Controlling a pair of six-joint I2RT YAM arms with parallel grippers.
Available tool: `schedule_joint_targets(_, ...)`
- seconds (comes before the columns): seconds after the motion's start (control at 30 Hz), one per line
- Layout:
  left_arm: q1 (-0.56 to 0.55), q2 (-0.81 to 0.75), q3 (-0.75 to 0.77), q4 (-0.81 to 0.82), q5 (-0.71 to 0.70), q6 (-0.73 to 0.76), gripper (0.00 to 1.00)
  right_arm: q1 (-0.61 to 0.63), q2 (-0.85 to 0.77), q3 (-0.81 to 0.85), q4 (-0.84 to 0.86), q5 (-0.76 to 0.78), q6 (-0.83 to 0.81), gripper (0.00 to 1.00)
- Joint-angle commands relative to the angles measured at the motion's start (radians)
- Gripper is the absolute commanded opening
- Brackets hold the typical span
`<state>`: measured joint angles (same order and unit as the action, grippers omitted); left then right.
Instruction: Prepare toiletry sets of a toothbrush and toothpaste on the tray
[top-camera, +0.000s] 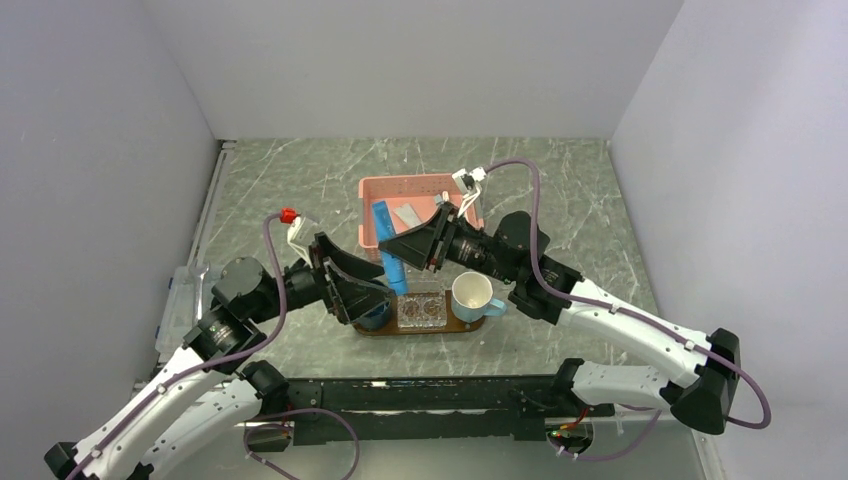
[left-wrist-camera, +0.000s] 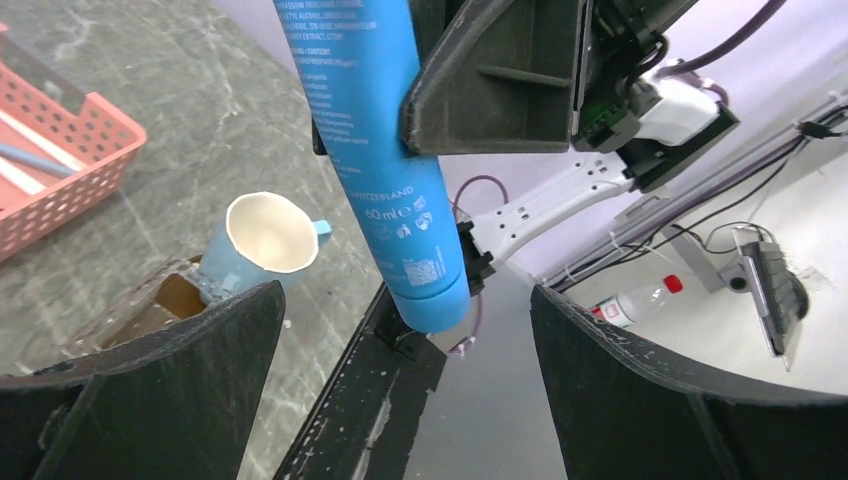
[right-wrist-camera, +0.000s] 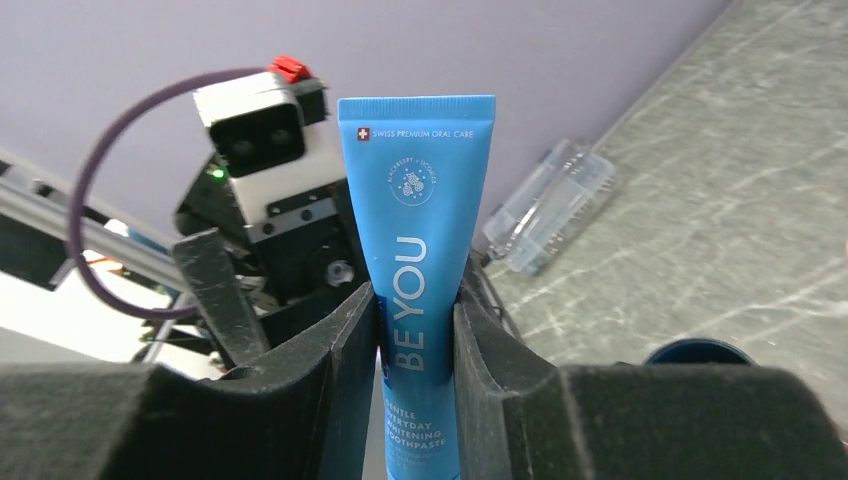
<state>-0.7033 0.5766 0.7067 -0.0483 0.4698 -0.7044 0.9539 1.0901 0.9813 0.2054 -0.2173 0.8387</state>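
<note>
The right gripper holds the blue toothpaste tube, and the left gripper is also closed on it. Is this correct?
Not quite. The left gripper is wide open, its jaws clear of the toothpaste tube, as the left wrist view shows. The right gripper does hold the tube.

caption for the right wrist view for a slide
Right gripper pinches a blue toothpaste tube between its pads, the left arm's wrist camera beyond.

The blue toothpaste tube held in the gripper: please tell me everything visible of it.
The toothpaste tube is smooth blue plastic with white print reading BE YOU, one flat crimped end and one rounded cap end. The right gripper is shut on its middle, holding it in the air; nothing else touches it.
</note>
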Motion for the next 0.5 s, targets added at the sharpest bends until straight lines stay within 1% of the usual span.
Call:
schedule_joint_targets(0.0, 0.004, -0.013, -0.024, 0.191, 0.069, -0.089, 0.99, 0.023, -0.024, -0.029, 0.240, -0.040, 0.096, 0.32)
schedule_joint_targets(0.17, 0.005, -0.005, -0.051, 0.274, 0.086, -0.128, 0.99, 0.053, 0.003, -0.035, 0.284, -0.035, 0.121, 0.33)
schedule_joint_targets(0.27, 0.004, 0.002, -0.071, 0.339, 0.104, -0.155, 0.97, 0.065, 0.006, -0.038, 0.298, -0.019, 0.124, 0.32)
schedule_joint_targets(0.47, 0.005, 0.015, -0.084, 0.388, 0.132, -0.172, 0.80, 0.079, 0.008, -0.038, 0.302, 0.006, 0.111, 0.33)
